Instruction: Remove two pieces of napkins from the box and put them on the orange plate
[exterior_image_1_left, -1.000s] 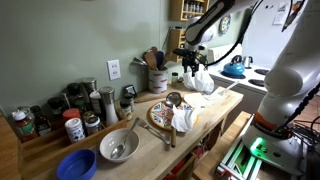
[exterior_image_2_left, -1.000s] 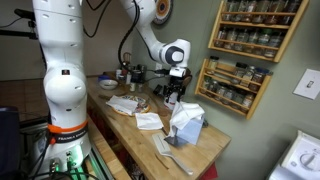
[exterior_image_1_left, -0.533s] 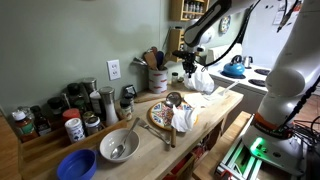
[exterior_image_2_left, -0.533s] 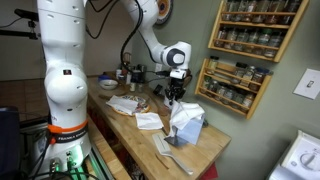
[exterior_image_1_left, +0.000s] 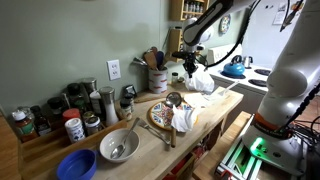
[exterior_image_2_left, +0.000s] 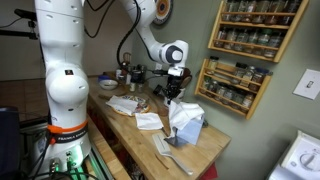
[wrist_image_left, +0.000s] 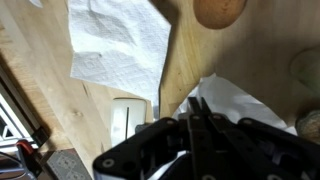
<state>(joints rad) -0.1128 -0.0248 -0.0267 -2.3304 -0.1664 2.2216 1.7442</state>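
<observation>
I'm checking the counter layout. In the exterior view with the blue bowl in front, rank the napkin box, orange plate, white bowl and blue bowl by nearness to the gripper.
1. napkin box, right beside the gripper, far down the counter.
2. orange plate, mid-counter.
3. white bowl, closer to the camera.
4. blue bowl, front corner, nearest the camera.

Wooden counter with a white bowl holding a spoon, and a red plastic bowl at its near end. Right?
Not quite: the plastic bowl is blue, not red, as an exterior view shows. The white bowl holding a spoon on the wooden counter is as stated.
</observation>
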